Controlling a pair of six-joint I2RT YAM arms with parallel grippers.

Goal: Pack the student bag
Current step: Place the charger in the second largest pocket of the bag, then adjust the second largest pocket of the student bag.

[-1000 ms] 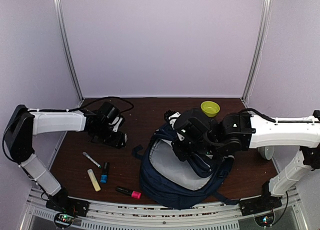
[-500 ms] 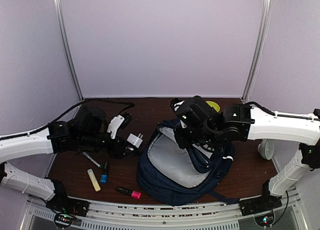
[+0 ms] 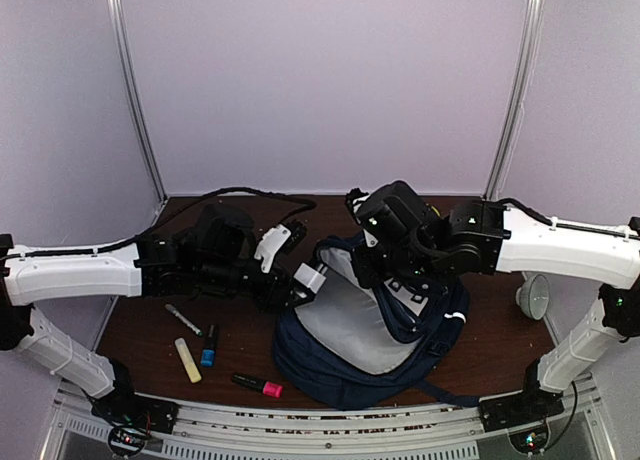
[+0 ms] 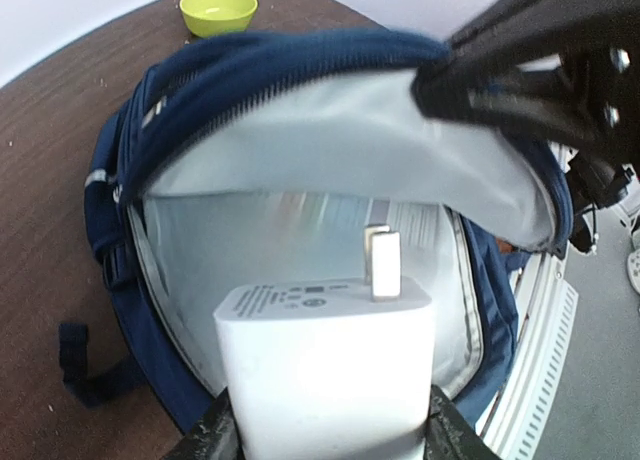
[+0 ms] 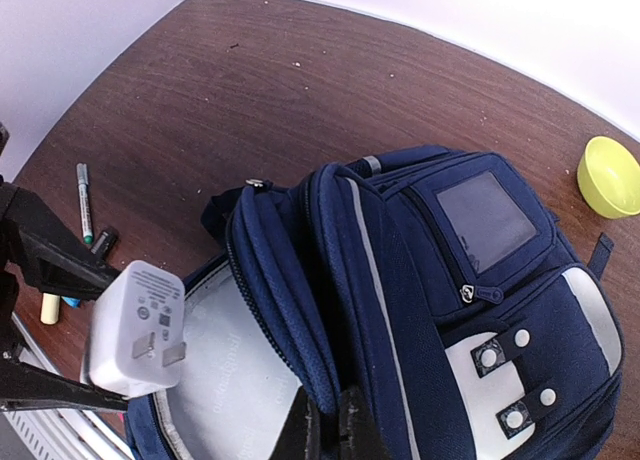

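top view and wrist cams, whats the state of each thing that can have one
student bag, main compartment open, flap lifted
white charger, held at the bag's mouth, prongs out
left gripper, shut on white charger
right gripper, shut on student bag's flap edge
green bowl, upright, empty

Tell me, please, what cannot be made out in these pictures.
Floor of the backpack: left wrist view, hidden behind the white charger; lining beyond blurred.
Print on the white charger: too small to read in either wrist view.
Most of the left fingers: cut off by the bottom edge, left wrist view.
Most of the right fingers: same edge, right wrist view.
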